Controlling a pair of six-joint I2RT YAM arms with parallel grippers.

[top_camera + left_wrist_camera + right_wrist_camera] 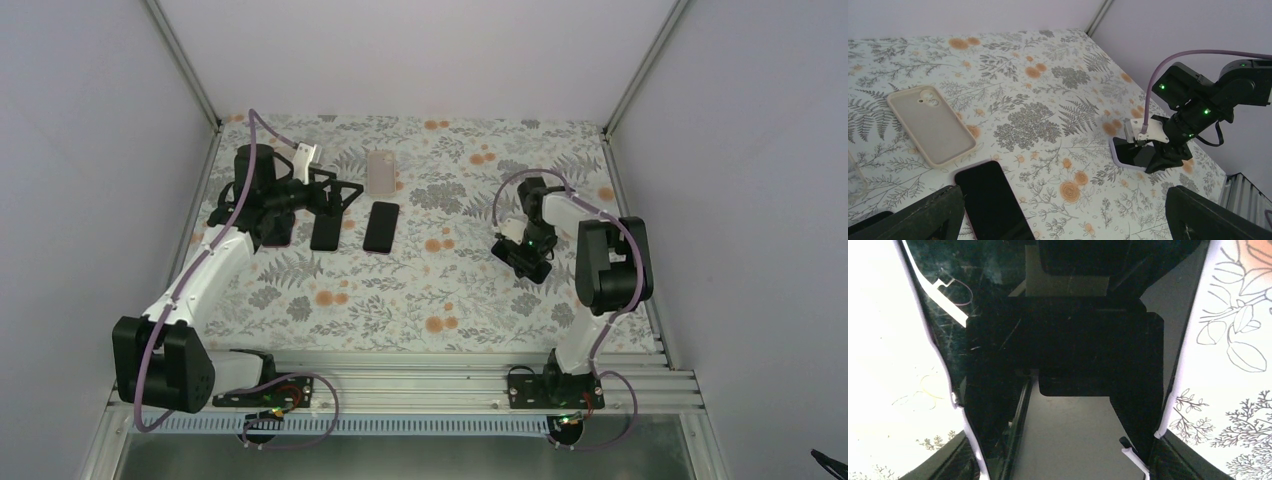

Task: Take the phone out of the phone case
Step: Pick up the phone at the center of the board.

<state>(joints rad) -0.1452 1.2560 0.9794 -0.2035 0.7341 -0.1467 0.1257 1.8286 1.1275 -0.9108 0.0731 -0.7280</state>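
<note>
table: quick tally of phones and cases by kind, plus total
bare phones: 3
empty cases: at least 2
cased phone: 1
total: at least 6

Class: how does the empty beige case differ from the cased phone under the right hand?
The beige case is empty, showing its matte inside; the cased phone shows a glossy black screen. The beige case lies untouched; the cased phone sits beneath the right hand. Both rest on the floral table.
</note>
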